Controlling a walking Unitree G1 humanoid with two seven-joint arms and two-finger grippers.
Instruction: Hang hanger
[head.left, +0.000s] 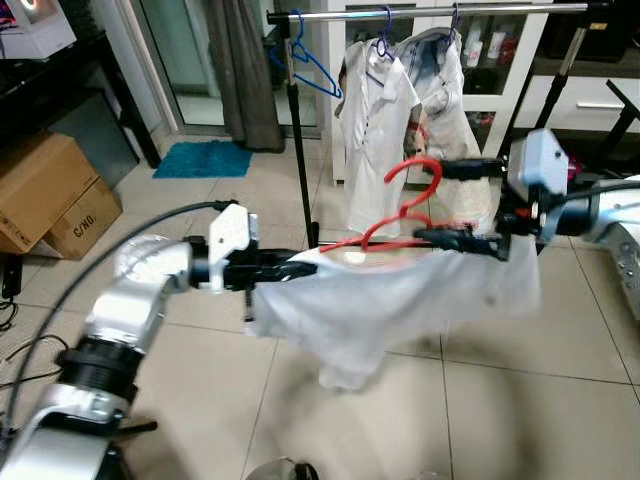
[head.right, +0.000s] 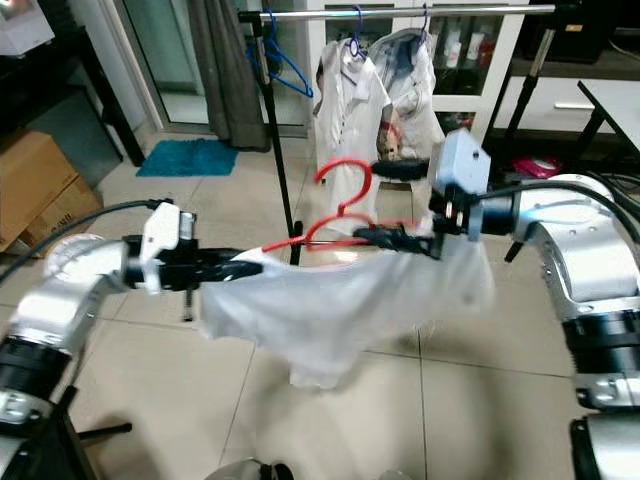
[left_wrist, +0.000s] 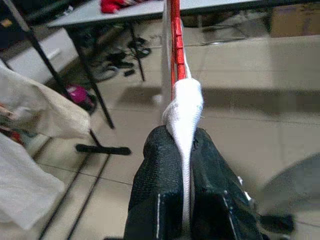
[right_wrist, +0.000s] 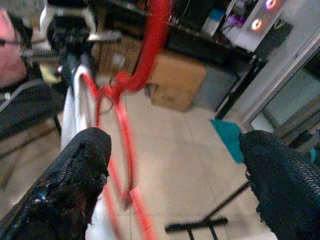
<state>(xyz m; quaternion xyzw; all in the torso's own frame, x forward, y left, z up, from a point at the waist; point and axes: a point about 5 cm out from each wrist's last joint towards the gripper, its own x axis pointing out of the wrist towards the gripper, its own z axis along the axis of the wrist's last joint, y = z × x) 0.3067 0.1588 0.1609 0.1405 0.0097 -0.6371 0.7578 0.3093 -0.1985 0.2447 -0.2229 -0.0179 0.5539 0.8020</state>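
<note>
A red hanger (head.left: 418, 178) with a white garment (head.left: 390, 300) draped over it hangs in the air between my two grippers, hook pointing up. My left gripper (head.left: 300, 268) is shut on the garment-covered left end of the hanger; the left wrist view shows the cloth (left_wrist: 184, 110) pinched between the black fingers (left_wrist: 155, 200). My right gripper (head.left: 430, 202) is open, one finger above and one below, with the red hook (right_wrist: 150, 45) between them. Its lower finger lies along the hanger's right shoulder. The clothes rail (head.left: 430, 13) runs across behind, higher than the hanger.
On the rail hang a blue hanger (head.left: 310, 60) and two white shirts (head.left: 375, 130). The rack's black post (head.left: 300, 150) stands just behind the garment. Cardboard boxes (head.left: 45, 190) sit at the left, a blue mat (head.left: 205, 158) by the door.
</note>
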